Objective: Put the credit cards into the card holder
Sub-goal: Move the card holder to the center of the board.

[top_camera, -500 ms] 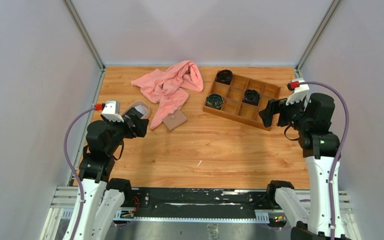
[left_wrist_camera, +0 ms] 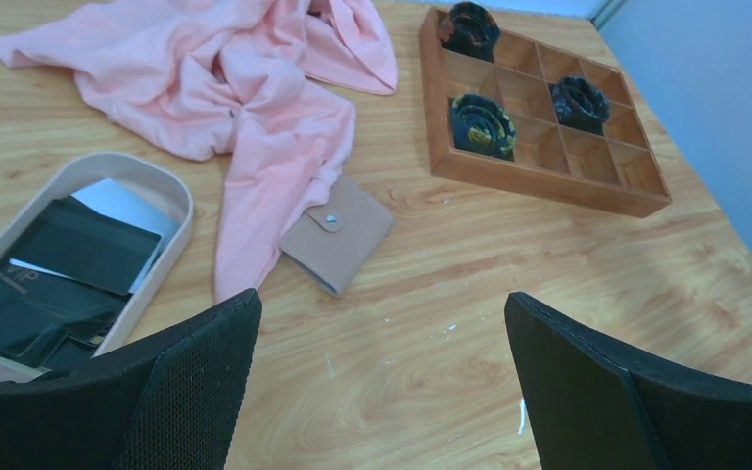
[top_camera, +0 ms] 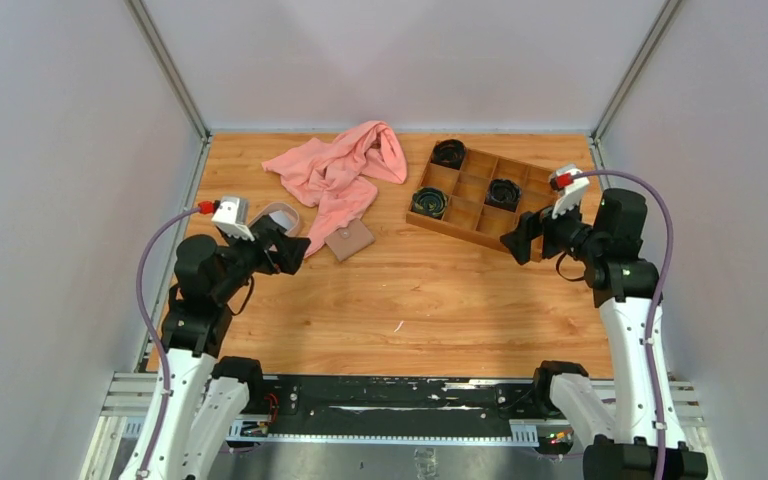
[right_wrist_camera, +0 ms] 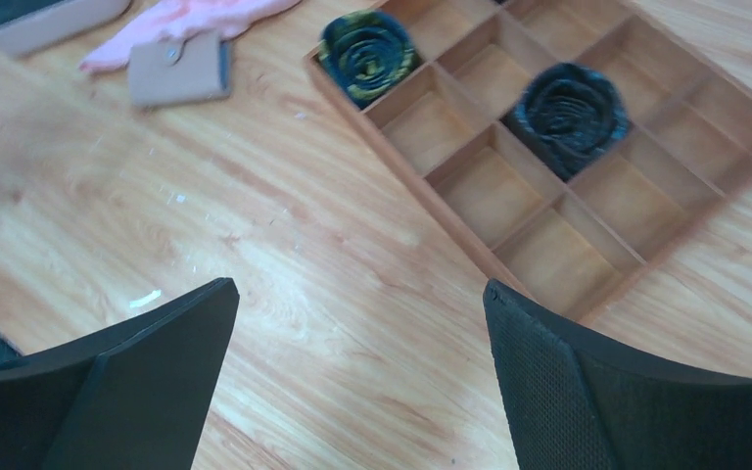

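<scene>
The card holder [top_camera: 349,239] is a closed tan-pink wallet with a snap button, lying flat by the pink cloth; it also shows in the left wrist view [left_wrist_camera: 338,235] and the right wrist view [right_wrist_camera: 178,71]. Several dark credit cards [left_wrist_camera: 54,269] lie in an oval beige-rimmed tray [left_wrist_camera: 184,201], which the left arm partly hides in the top view [top_camera: 278,209]. My left gripper [top_camera: 292,248] is open and empty, in the air left of the wallet. My right gripper [top_camera: 516,238] is open and empty, at the near edge of the wooden box.
A crumpled pink cloth [top_camera: 340,168] lies at the back, one end touching the wallet. A brown wooden compartment box [top_camera: 483,196] at the back right holds three dark rolled items [right_wrist_camera: 368,44]. Grey walls enclose the table on three sides.
Both arms have moved inward: the left gripper a little right toward the wallet, the right gripper left along the box's near edge. Nothing on the table has moved.
</scene>
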Action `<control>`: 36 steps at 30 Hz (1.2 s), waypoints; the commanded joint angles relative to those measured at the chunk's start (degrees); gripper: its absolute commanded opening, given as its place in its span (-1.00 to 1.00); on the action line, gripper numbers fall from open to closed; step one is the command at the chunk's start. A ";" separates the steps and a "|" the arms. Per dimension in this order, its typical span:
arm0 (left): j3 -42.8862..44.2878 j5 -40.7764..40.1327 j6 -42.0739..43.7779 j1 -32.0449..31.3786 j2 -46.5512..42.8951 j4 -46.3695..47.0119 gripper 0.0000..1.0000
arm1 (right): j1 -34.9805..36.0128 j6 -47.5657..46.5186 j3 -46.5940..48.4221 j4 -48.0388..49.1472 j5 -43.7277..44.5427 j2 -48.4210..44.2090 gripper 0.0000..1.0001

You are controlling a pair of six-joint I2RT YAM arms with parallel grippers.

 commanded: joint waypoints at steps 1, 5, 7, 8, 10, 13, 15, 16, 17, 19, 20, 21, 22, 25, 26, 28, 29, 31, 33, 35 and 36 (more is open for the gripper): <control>1.52 4.32 -1.94 -1.01 3.12 -1.94 1.00 | 2.23 -16.23 -2.86 0.86 -14.80 0.42 1.00; 3.37 -3.78 -2.70 -9.79 4.30 -4.79 1.00 | 2.97 -20.64 -3.99 0.64 -16.40 0.84 1.00; 5.05 -11.76 -1.81 -16.15 5.35 -7.07 1.00 | 2.96 -21.12 -4.36 0.61 -17.89 2.06 1.00; 5.83 -15.78 -1.26 -18.95 6.16 -7.98 1.00 | 2.97 -21.22 -4.60 0.67 -18.79 2.87 1.00; 6.72 -20.94 -0.83 -22.84 8.49 -8.62 1.00 | 2.97 -21.63 -5.34 0.56 -19.66 3.90 1.00; 7.40 -23.82 -0.89 -24.67 13.69 -7.88 1.00 | 2.97 -22.45 -6.60 0.38 -18.85 4.16 1.00; 8.01 -24.78 -1.02 -24.69 16.68 -6.90 1.00 | 2.97 -23.39 -7.67 0.34 -17.93 3.88 1.00; 8.26 -25.33 -1.03 -24.65 17.86 -6.12 1.00 | 2.97 -23.78 -8.07 0.19 -17.32 3.71 1.00; 8.20 -25.85 -0.95 -24.69 18.91 -4.86 1.00 | 2.97 -24.13 -8.41 0.00 -16.79 3.52 1.00; 7.39 -26.94 -1.22 -24.62 20.77 -1.33 1.00 | 2.98 -24.75 -8.84 -0.35 -16.16 3.25 1.00; 6.81 -26.82 -1.46 -24.61 21.89 0.64 1.00 | 2.96 -24.96 -8.95 -0.51 -16.09 3.15 1.00; 6.11 -26.08 -1.83 -24.61 23.10 2.53 1.00 | 2.97 -25.04 -9.04 -0.64 -16.02 3.05 1.00; 5.43 -24.87 -2.15 -24.61 24.53 4.88 1.00 | 3.05 -25.22 -9.05 -0.79 -15.81 3.01 1.00; 4.42 -22.15 -2.70 -24.29 29.96 10.10 1.00 | 3.06 -26.00 -9.22 -1.18 -15.27 2.90 1.00; 4.54 -20.97 -2.67 -23.80 31.89 11.23 1.00 | 2.98 -26.12 -9.29 -1.28 -15.15 2.86 1.00; 5.53 -18.17 -2.29 -21.57 36.02 12.70 1.00 | 3.05 -26.18 -9.32 -1.42 -15.19 2.88 1.00; 6.32 -16.31 -1.81 -20.18 38.27 12.76 1.00 | 3.06 -26.18 -9.32 -1.46 -15.20 2.84 1.00; 8.51 -12.52 -0.36 -17.10 43.47 12.10 0.90 | 3.15 -26.34 -9.39 -1.47 -15.20 2.93 1.00; 11.47 -10.96 1.08 -15.26 48.10 9.31 0.81 | 3.31 -26.44 -9.53 -1.55 -15.14 3.01 1.00; 14.27 -10.12 1.94 -14.45 52.23 6.54 0.67 | 3.57 -26.56 -9.49 -1.55 -14.90 3.11 1.00; 15.33 -9.95 2.34 -14.30 53.90 5.52 0.63 | 3.73 -26.61 -9.54 -1.55 -14.74 3.20 1.00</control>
